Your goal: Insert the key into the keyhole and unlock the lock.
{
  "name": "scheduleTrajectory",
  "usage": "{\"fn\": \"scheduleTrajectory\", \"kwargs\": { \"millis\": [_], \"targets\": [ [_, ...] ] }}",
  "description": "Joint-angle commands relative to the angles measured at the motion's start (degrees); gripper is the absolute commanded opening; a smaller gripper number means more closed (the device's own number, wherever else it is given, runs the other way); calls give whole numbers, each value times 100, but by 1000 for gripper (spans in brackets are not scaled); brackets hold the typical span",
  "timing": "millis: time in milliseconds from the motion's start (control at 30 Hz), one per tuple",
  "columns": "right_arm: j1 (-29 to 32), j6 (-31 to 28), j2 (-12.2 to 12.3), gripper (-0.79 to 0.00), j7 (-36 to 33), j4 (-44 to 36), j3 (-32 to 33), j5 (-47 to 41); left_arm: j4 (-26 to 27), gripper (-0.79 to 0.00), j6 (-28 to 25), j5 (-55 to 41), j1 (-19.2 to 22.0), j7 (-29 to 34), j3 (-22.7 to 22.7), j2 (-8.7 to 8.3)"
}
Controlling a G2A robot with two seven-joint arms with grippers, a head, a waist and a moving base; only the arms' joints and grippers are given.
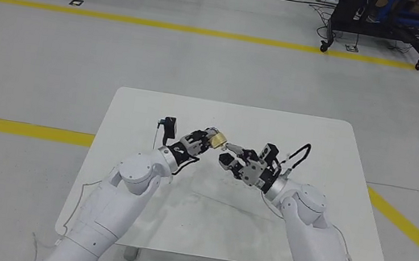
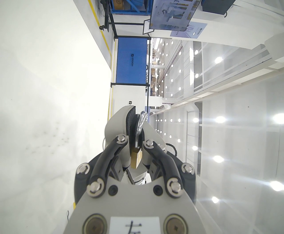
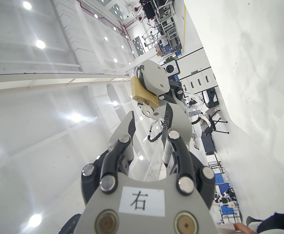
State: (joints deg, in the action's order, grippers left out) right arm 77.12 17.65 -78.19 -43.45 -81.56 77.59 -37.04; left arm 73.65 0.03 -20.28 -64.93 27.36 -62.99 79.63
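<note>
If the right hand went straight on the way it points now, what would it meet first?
Probably the head of the key, sticking out of the brass padlock that the left hand holds; it lies ahead of the right hand's open fingers, though depth is unclear.

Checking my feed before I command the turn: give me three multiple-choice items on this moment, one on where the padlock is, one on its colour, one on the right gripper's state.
1. Where is the padlock? A on the table; B in the left gripper; C on the floor.
2. Its body's colour? A black; B red; C brass yellow.
3. The right gripper is: A open; B shut on a cloth; C shut, empty.
Answers: B, it is clamped in that gripper; C, the right wrist view shows brass; A, its jaws stand apart on either side of the key.
</note>
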Motion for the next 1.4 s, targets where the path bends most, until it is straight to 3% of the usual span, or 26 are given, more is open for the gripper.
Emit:
{"fn": "scheduleTrajectory", "kwargs": {
  "millis": [0,267,433,700,867,1300,1367],
  "targets": [
    [-6,-15,4,-526,46,7,-27,-7,4,-785,-11,-1,-7,21,-10,-3],
    [-62,-11,22,-606,168,100,-84,-163,33,-785,-41,22,-28,81,-4,-8],
    [-74,-43,36,-785,164,134,-102,-274,58,-785,-37,53,-32,77,14,-7],
    [-136,150,53,-785,132,277,-65,-720,89,-785,-133,112,-46,52,30,-6],
    [-220,601,83,-785,-201,458,-5,-1153,109,-785,-280,181,-89,7,30,-9],
    [-422,1070,170,-785,-383,711,-55,-1265,127,-785,-584,561,-144,-259,84,-7],
    [-434,1078,191,-591,-378,686,-108,-1087,141,-785,-607,548,-156,-273,71,-7]
  ]
}}
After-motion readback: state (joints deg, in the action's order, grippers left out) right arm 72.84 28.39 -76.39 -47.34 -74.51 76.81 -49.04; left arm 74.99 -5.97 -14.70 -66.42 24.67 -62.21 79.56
